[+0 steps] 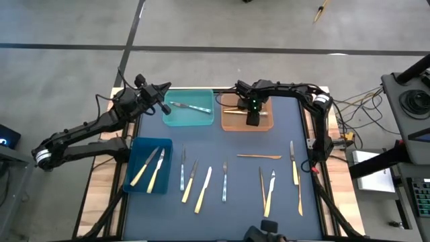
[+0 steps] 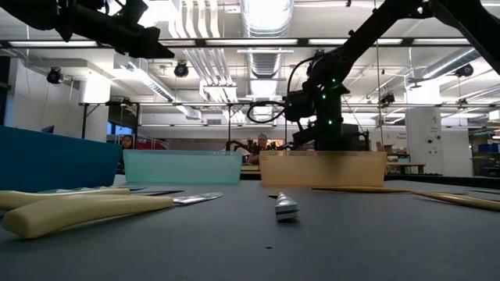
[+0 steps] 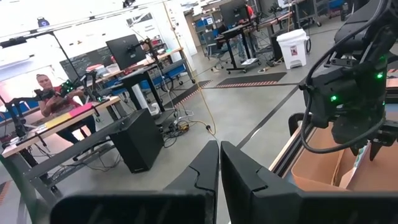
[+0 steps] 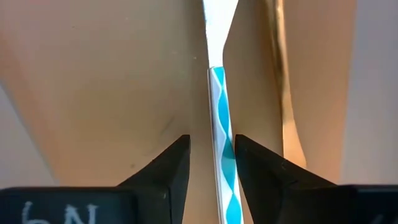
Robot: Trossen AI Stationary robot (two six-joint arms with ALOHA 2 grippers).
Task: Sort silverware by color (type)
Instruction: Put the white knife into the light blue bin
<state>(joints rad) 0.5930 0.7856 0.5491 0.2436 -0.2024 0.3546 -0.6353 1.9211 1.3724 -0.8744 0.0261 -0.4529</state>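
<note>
While the left gripper [image 1: 164, 106] idles pinched at 10 o'clock, the right gripper [image 1: 252, 122] hangs over the orange bin [image 1: 264, 125], fingers narrowly astride a blue-white patterned utensil [image 4: 222, 149].

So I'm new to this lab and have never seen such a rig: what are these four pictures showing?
Two robot arms sort cutlery at a table. One picture looks down from above, one looks level across the tabletop, and two come from cameras on the wrists. The left gripper, shut and empty, waits near the teal bin. The right gripper hangs over the orange bin, its fingers either side of a blue-and-white striped handle. A blue bin holds two pale yellow pieces; more cutlery lies loose.
</note>
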